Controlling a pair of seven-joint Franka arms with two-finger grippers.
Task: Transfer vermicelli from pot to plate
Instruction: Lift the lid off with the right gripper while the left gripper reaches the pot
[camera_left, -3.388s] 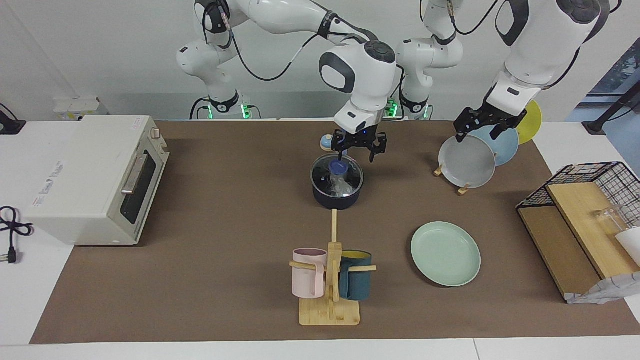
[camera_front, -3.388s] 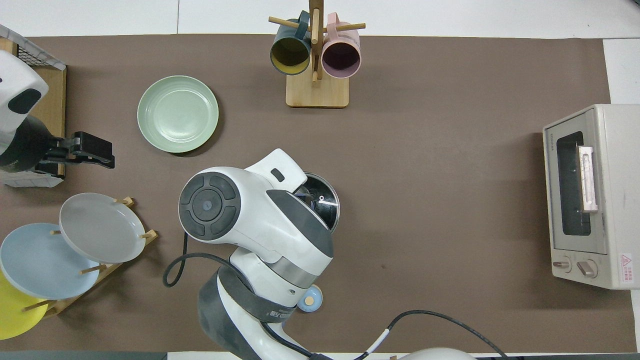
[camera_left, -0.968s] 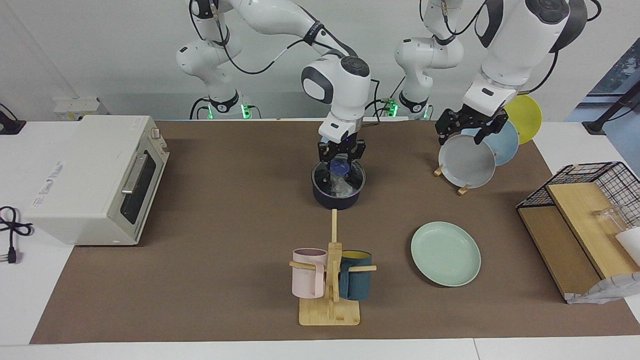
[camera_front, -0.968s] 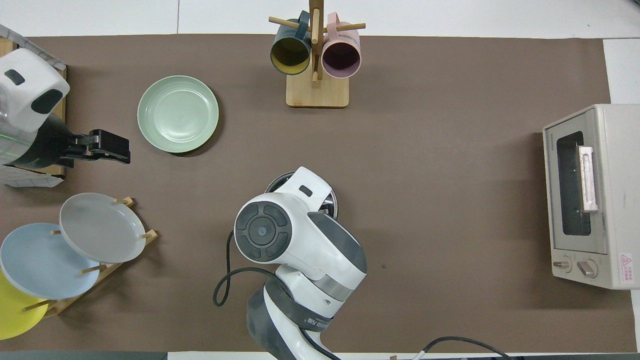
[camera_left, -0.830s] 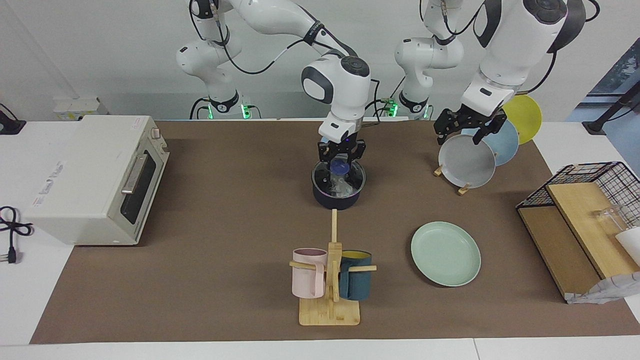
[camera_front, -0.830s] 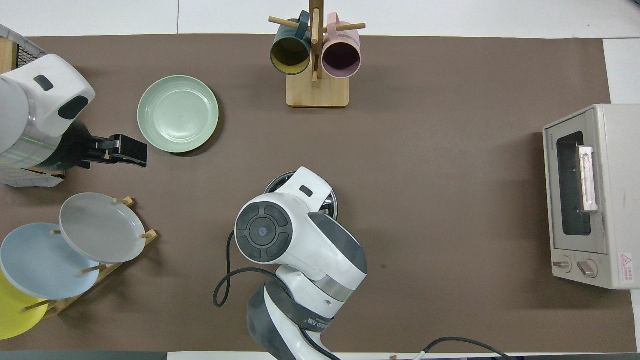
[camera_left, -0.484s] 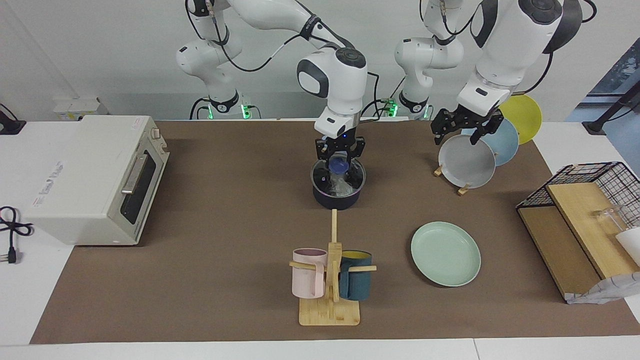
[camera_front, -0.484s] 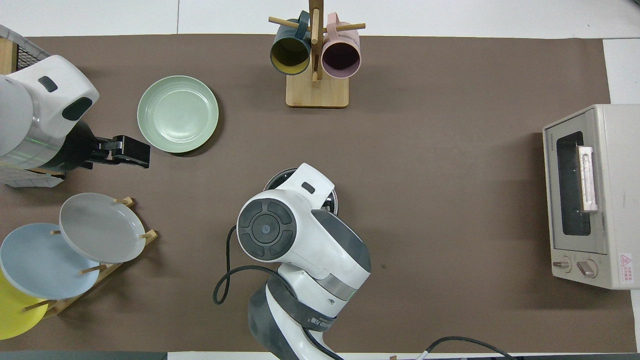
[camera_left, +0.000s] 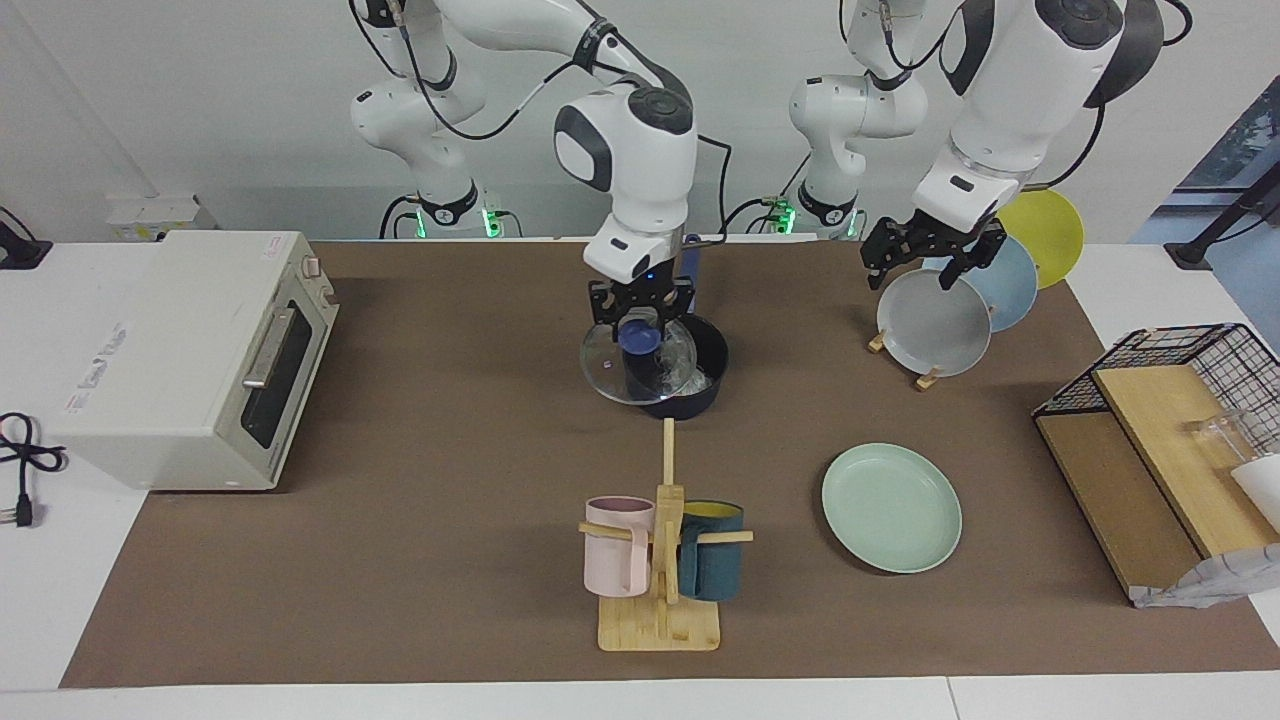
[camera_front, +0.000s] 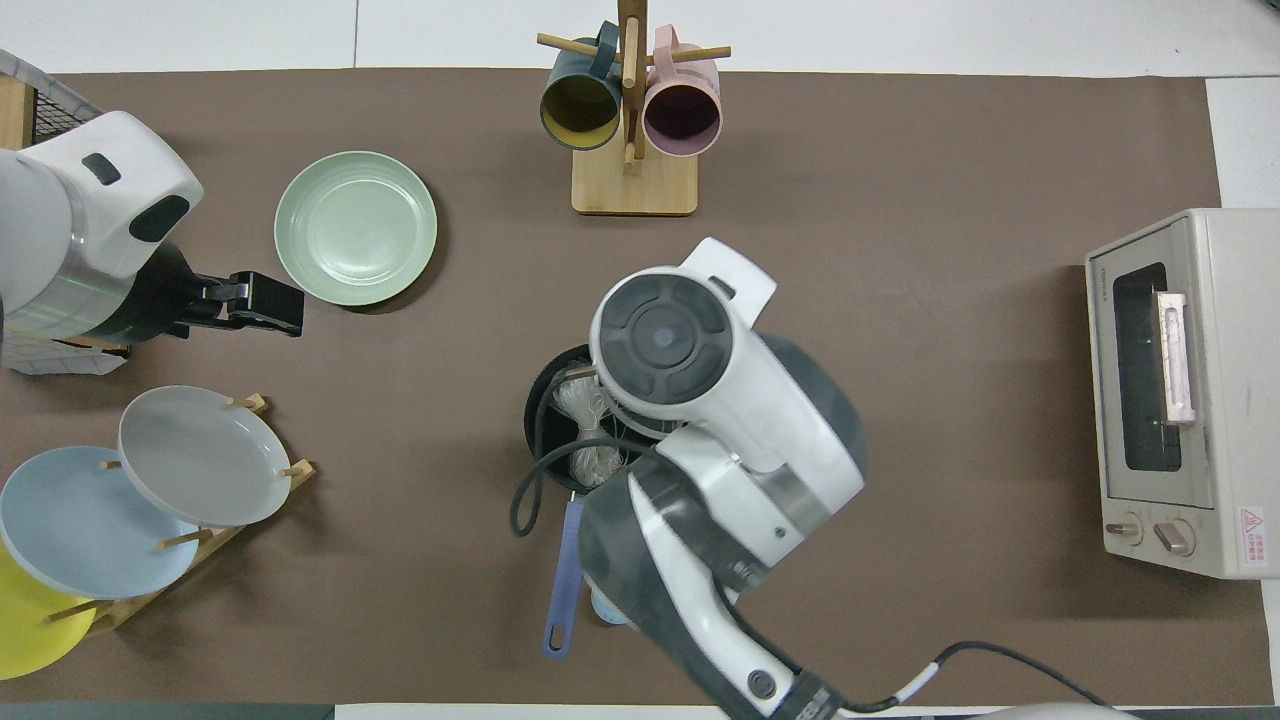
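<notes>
The pot (camera_left: 692, 402), a dark navy saucepan, stands mid-table with its long blue handle (camera_front: 563, 580) pointing toward the robots. Whitish vermicelli (camera_front: 588, 432) lies inside the pot (camera_front: 535, 420). My right gripper (camera_left: 640, 326) is shut on the blue knob of the glass lid (camera_left: 612, 368), which hangs tilted just above the pot's rim, shifted toward the right arm's end of the table. In the overhead view the right arm covers the lid. The mint-green plate (camera_left: 890, 508) (camera_front: 355, 228) lies bare, farther from the robots. My left gripper (camera_left: 925, 262) (camera_front: 272, 305) hangs open between the plate rack and the mint-green plate.
A rack holds grey (camera_left: 935, 325), light blue and yellow plates toward the left arm's end. A mug tree (camera_left: 660, 560) with pink and teal mugs stands farther out than the pot. A toaster oven (camera_left: 190, 355) sits at the right arm's end, a wire basket (camera_left: 1190, 345) at the left arm's.
My right gripper has lifted the glass lid off the pot and carried it toward the right arm's end, uncovering the vermicelli. The left arm has barely moved.
</notes>
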